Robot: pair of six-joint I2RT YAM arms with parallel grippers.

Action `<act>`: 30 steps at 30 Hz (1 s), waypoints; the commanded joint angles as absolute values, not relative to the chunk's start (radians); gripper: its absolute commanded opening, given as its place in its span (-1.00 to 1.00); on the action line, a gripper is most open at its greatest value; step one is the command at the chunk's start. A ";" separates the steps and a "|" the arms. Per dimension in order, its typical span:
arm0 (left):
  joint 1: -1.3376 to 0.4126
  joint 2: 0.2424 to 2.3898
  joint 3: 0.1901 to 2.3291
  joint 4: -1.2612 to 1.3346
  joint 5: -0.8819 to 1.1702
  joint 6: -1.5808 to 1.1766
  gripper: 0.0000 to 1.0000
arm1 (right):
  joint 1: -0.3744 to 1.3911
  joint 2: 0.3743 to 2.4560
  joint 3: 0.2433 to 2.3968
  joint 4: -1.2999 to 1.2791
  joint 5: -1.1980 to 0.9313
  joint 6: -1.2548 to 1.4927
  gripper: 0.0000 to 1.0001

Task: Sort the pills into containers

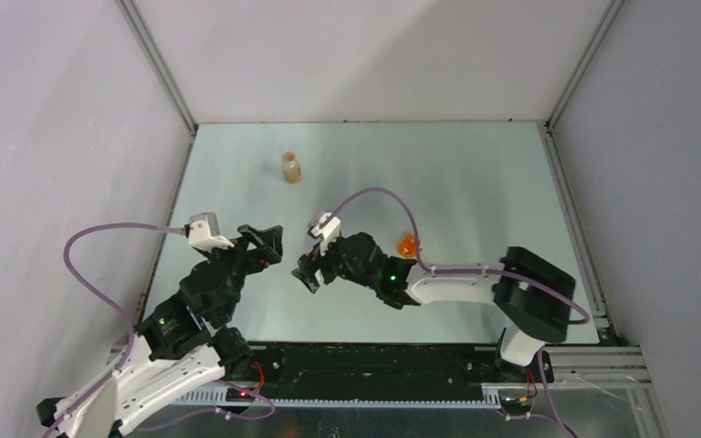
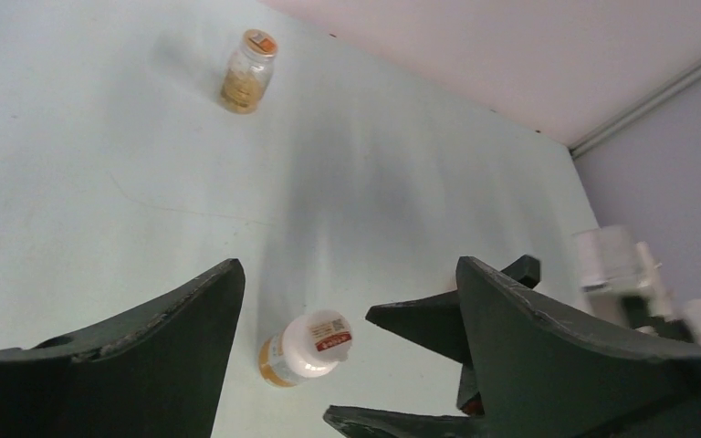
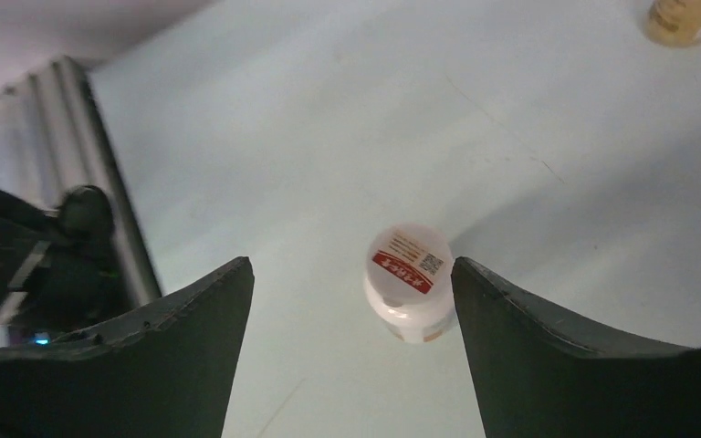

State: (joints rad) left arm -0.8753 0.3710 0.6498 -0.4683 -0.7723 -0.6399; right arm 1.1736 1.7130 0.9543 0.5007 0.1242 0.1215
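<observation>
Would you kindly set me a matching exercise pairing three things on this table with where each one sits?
Things:
1. white-capped bottle
2. amber bottle
3. orange object

Places:
A. beside the right arm
B. alone at the far side of the table
C. on the table below the open right gripper

Pairs: 1-C, 2-B, 3-A.

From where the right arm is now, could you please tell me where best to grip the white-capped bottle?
Take the white-capped bottle by its round cap, or the amber body just beneath, descending from above: it stands upright, cap up, framed by the open right tool.
</observation>
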 commanded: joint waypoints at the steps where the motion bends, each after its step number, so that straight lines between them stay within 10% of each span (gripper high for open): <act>1: -0.868 0.391 0.641 -0.405 -0.706 -0.678 0.76 | 1.141 1.583 0.947 0.368 -0.079 0.242 0.67; 18: -0.507 0.476 0.467 -0.283 -0.066 -0.925 0.15 | 0.904 1.587 0.983 0.234 -0.399 0.846 0.01; 30: -0.435 0.452 0.361 -0.262 0.027 -0.936 -0.02 | 0.893 1.757 1.118 0.185 -0.464 0.836 -0.06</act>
